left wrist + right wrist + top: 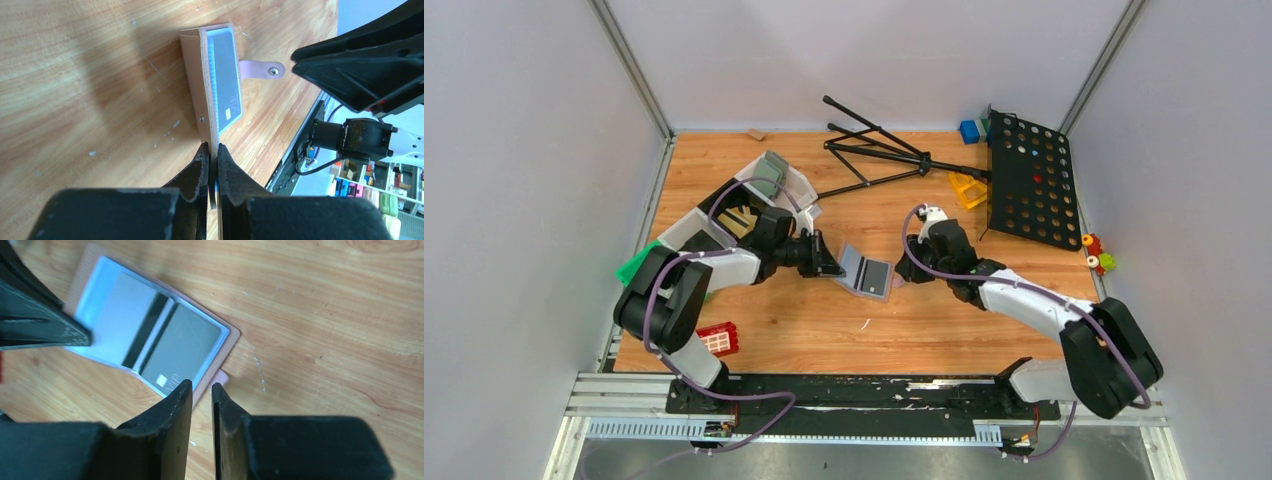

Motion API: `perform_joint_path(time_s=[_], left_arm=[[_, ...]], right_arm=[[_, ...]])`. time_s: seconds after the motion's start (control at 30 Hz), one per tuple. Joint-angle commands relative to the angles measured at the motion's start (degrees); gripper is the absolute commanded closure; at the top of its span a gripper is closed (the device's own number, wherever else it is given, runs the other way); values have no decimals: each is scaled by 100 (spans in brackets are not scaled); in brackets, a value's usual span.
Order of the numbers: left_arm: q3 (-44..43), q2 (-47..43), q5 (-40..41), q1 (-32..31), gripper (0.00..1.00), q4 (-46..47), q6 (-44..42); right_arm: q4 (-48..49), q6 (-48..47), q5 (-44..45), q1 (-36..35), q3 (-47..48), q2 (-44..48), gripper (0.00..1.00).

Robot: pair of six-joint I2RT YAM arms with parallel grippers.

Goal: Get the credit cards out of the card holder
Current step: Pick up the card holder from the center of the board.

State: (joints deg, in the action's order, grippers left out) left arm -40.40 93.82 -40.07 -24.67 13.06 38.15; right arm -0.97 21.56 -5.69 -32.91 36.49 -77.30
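Within the clamped left claw [212,148], an open salmon-tan, blue-lined card holder [204,75] shows grey credit cards [182,347]; right claw [202,387] almost together.

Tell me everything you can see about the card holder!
The card holder is a thin, leathery-looking wallet, salmon-tan outside and pale blue inside, open at the middle of the wooden table. Two grey credit cards with black stripes sit in its pockets; one says VIP. A small lilac-pink strap with a snap sticks out. The left end effector pinches one edge.
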Motion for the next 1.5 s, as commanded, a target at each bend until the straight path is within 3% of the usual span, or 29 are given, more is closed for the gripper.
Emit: perform_joint_path(time_s=[0.0,0.2,0.43,0.57,0.77,0.9,0.97,1.1,1.3,1.47], left_arm=[[206,-496,-125,-21,95,160,-26],[768,-810,-113,-21,95,772,374],[932,-895,372,-100,89,244,68],[968,-919,506,-240,85,145,-5],[794,-728,471,-306,56,22,-102],[568,-503,469,-328,40,-170,-287],[482,-387,461,-337,38,-245,-333],[440,-203,412,-354,40,-90,-284],[557,-2,-16,-388,53,646,3],[679,-67,-57,-390,81,697,-13]], right_arm=[[149,312,-284,16,-81,567,75],[1218,1188,-1606,17,-364,396,64],[2094,1835,-2168,1,-361,-416,65],[1980,1816,-2255,-83,-206,-837,72],[1701,1582,-2135,-130,-256,-1304,90],[1603,1445,-2120,-130,-256,-1492,94],[1560,1392,-2093,-137,-286,-1524,94],[1422,1243,-2012,-135,-300,-1504,95],[1327,1072,-1949,-135,-361,-1364,96],[1899,1243,-2010,-132,-749,-826,96]])
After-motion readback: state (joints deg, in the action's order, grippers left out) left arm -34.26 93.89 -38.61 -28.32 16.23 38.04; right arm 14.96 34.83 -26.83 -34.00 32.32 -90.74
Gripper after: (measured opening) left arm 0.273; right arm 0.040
